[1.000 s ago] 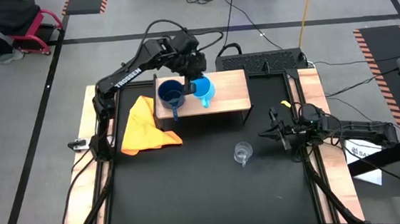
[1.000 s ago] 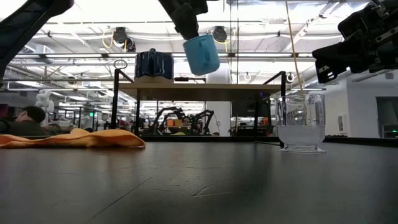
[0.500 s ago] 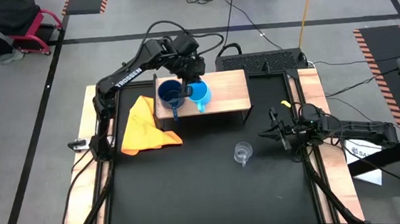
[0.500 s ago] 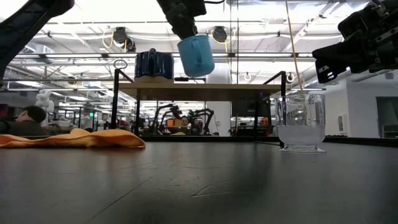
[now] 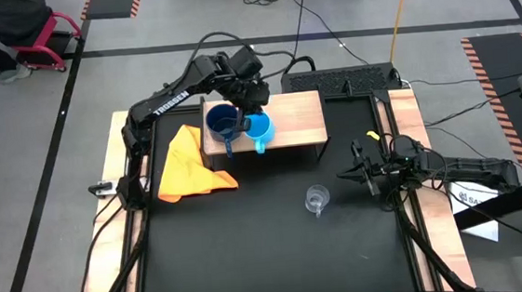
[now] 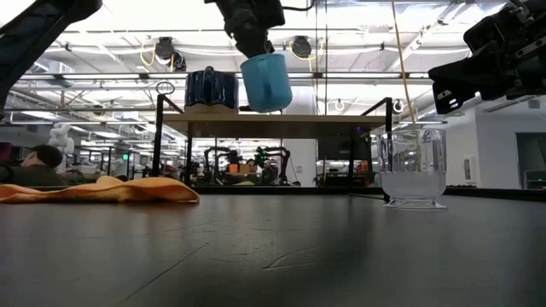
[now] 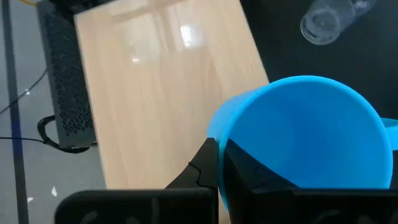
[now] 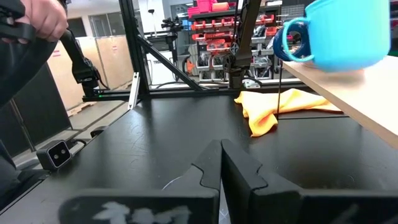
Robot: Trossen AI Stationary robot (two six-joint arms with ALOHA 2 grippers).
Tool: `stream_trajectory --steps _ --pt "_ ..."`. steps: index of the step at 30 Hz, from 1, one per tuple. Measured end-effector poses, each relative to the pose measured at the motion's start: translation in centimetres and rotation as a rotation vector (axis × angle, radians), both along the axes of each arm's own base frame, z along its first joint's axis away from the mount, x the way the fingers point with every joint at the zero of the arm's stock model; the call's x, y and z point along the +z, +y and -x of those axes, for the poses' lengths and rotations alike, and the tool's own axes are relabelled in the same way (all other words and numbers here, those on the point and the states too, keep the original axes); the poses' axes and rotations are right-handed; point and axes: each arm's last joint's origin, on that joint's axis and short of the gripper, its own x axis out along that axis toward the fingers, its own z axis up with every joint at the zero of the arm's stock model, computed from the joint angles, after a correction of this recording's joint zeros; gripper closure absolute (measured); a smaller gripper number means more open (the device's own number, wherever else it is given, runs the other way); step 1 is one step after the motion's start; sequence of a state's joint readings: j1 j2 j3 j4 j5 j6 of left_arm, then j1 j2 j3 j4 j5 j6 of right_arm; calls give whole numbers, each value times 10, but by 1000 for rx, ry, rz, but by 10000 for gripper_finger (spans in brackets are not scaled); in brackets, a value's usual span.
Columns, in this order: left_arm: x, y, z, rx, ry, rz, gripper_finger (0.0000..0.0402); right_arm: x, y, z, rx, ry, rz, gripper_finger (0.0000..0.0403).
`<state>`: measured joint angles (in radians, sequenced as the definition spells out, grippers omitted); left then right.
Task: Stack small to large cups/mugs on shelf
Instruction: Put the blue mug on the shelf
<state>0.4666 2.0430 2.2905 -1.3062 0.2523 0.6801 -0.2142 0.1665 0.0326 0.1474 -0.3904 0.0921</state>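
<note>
A dark blue mug point(image 5: 224, 123) stands upright on the left part of the light-wood shelf point(image 5: 296, 115). Just right of it hangs a light blue mug point(image 5: 258, 127), mouth up, with my left gripper point(image 5: 251, 108) shut on it. In the low view this mug point(image 6: 266, 83) hangs a little above the shelf top point(image 6: 341, 114). A clear glass cup point(image 5: 316, 198) stands on the black table in front of the shelf. My right gripper point(image 5: 356, 173) waits shut at the table's right edge, holding nothing. My left gripper pinches the light blue mug's wall at the rim point(image 7: 219, 138), one finger inside the mug point(image 7: 245, 171) and one outside point(image 7: 202, 163). The fingers slant down from the table's far side. The mug hangs nearly upright below them, clear of the shelf, its handle point(image 5: 261, 147) toward the near edge.
A yellow-orange cloth point(image 5: 190, 161) lies crumpled on the table left of the shelf. The shelf's right half point(image 5: 300, 110) is bare wood. Wooden rails point(image 5: 406, 116) run along the table's sides. A person point(image 8: 37, 18) shows beyond the table in the right wrist view.
My left gripper has carried the light blue mug toward the dark blue mug and slightly down. The mug was tilted and now hangs closer to upright. The gripper stays shut on it.
</note>
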Motion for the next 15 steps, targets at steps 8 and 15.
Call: stream_trajectory --steps 8,15 --pt "-11 0 -3 -5 30 -18 398 0 0 0 0 0 0 403" --pt "-10 2 -6 -8 4 -56 398 0 0 0 0 -1 1 403"
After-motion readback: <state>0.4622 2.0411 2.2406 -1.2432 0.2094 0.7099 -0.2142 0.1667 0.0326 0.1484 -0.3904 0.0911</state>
